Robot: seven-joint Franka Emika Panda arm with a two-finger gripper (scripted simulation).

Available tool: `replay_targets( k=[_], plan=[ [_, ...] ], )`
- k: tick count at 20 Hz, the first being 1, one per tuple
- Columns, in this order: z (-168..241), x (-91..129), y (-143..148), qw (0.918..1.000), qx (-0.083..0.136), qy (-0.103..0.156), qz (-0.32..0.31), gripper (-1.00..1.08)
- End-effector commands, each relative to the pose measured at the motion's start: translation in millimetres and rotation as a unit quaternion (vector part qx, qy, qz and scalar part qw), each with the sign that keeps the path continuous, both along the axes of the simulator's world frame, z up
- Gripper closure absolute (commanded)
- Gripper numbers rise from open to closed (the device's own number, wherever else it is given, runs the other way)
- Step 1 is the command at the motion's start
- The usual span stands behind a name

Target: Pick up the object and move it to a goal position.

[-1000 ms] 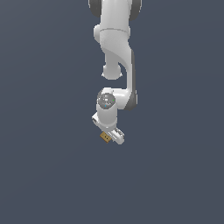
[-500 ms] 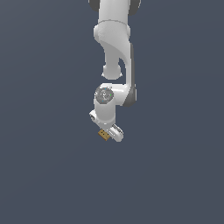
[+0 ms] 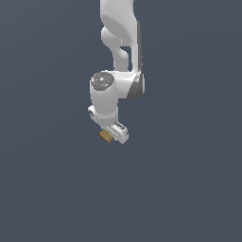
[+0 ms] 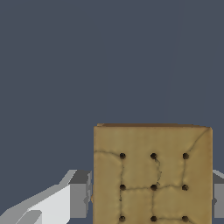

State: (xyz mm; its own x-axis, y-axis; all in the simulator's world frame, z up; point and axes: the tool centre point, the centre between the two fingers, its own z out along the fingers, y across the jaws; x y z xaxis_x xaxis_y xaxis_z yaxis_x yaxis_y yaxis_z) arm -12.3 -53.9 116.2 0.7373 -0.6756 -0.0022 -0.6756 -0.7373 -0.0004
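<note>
The object [image 3: 106, 136] is a tiny tan-brown block poking out from under the white gripper [image 3: 111, 134] in the exterior view. In the wrist view the object [image 4: 152, 175] fills much of the frame, its cardboard-coloured face marked with small dark dots and faint cracks. Grey finger pads [image 4: 80, 194] press against its side, with the other pad just showing at the opposite edge. The gripper is shut on the object and holds it off the ground.
The white arm [image 3: 120, 42] comes down from the top of the exterior view. A plain dark grey-blue surface [image 3: 189, 179] lies all around, with no other objects in sight.
The arm has swung slightly toward the exterior view's left and risen a little, carrying the object along in the shut gripper.
</note>
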Motion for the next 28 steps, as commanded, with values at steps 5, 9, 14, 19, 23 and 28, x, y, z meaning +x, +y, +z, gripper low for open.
replay_targets(
  k=[5, 9, 14, 19, 23, 28],
  plan=[
    [76.2, -7.1, -24.4, 1.0000, 0.000, -0.001, -0.001, 1.08],
    [119.9, -10.6, -38.3, 1.0000, 0.000, -0.001, -0.001, 1.08],
    [165.0, -13.4, -52.5, 1.0000, -0.001, -0.001, -0.001, 1.08],
    [196.0, -14.2, -62.2, 1.0000, -0.001, -0.001, 0.000, 1.08],
    [210.5, -14.3, -67.0, 1.0000, -0.001, -0.001, 0.000, 1.08],
    [215.9, -13.5, -68.5, 1.0000, -0.001, -0.001, 0.000, 1.08]
  ],
)
